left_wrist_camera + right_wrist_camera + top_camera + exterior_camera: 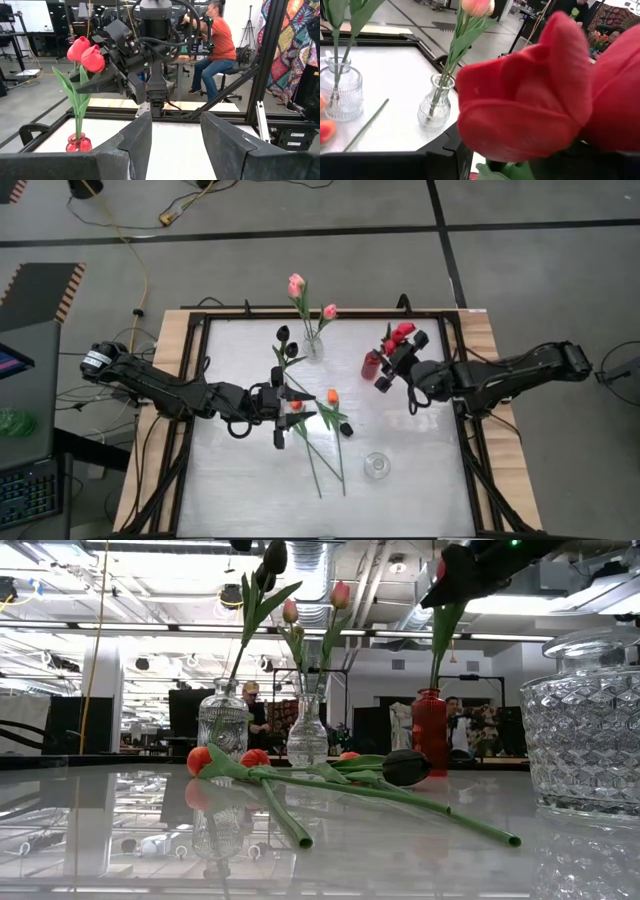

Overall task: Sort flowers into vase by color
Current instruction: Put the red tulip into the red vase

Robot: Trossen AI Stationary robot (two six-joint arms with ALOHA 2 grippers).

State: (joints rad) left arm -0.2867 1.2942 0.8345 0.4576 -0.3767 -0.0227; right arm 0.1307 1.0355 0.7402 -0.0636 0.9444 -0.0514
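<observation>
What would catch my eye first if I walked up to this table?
Probably the red tulips standing in a red vase at the table's right side, with the right gripper open right beside them. Near the middle, loose orange and black tulips lie flat by the open left gripper, and pink tulips stand in a clear vase at the back.

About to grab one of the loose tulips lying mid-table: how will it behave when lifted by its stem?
Probably light and fairly stiff: the loose tulips have long straight stems, so the head likely won't droop. A round stem may slip or roll on the glossy table. They lie crossed, so lifting one may drag a neighbour.
</observation>
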